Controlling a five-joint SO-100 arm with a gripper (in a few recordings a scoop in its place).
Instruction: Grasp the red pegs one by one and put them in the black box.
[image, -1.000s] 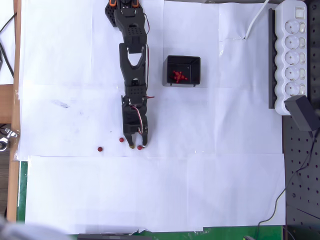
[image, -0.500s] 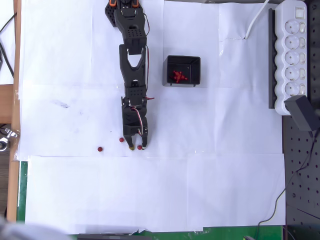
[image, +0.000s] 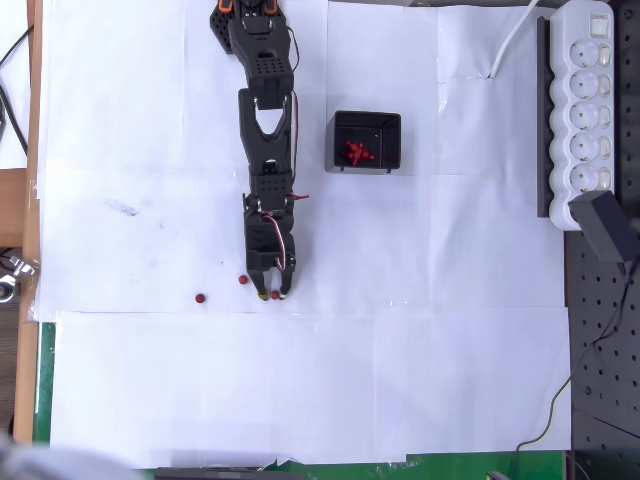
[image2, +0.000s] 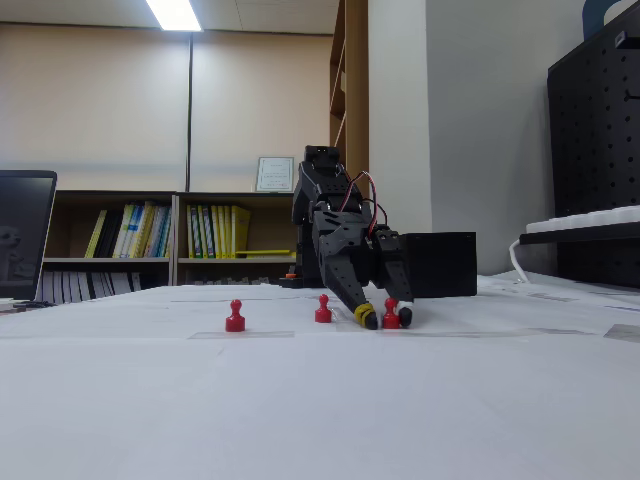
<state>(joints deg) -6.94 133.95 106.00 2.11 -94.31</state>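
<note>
My black gripper (image: 273, 293) reaches down to the white paper, its fingers closed around a red peg (image: 277, 295) that stands on the surface. In the fixed view that red peg (image2: 391, 314) sits pinched between the yellow-tipped finger and the white-tipped one of the gripper (image2: 385, 319). Two more red pegs stand loose to the left, one close by (image: 242, 280) (image2: 323, 309) and one farther off (image: 201, 298) (image2: 235, 316). The black box (image: 390, 128) (image2: 441, 264) lies right of the arm and holds several red pegs (image: 357, 152).
A white power strip (image: 586, 95) and a black adapter (image: 607, 226) lie along the right edge beside a black pegboard (image: 603, 350). White paper sheets (image: 300, 390) cover the table. The table's left edge (image: 33, 200) borders bare wood.
The gripper's fingers have narrowed around the red peg between them. The arm, the loose pegs and the box have stayed in place.
</note>
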